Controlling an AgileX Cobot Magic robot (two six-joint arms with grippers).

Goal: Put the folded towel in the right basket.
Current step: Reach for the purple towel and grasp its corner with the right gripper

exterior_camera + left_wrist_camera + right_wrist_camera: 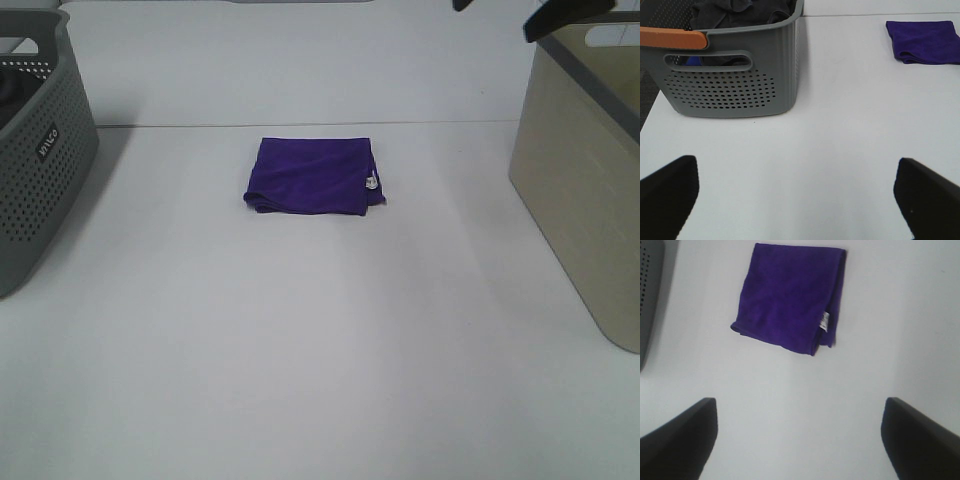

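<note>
The towel (312,176) lies flat on the desk (300,350), a little above the centre of the high view. It is between the two baskets and well apart from both. The right basket (590,180), the beige one, stands at the right edge of that frame. The grey basket (40,150) at the left edge already holds dark cloth.

My right pincer (800,405) hangs above the desk with its fingers wide apart and nothing between them, and the towel is in the upper middle of its view. The left pincer (796,162) is also spread and empty.

I think the step now is the approach. I would bring the right pincer down over the middle of the towel, close through all the layers so the fold does not open, and then lift high enough to pass the basket rim.
</note>
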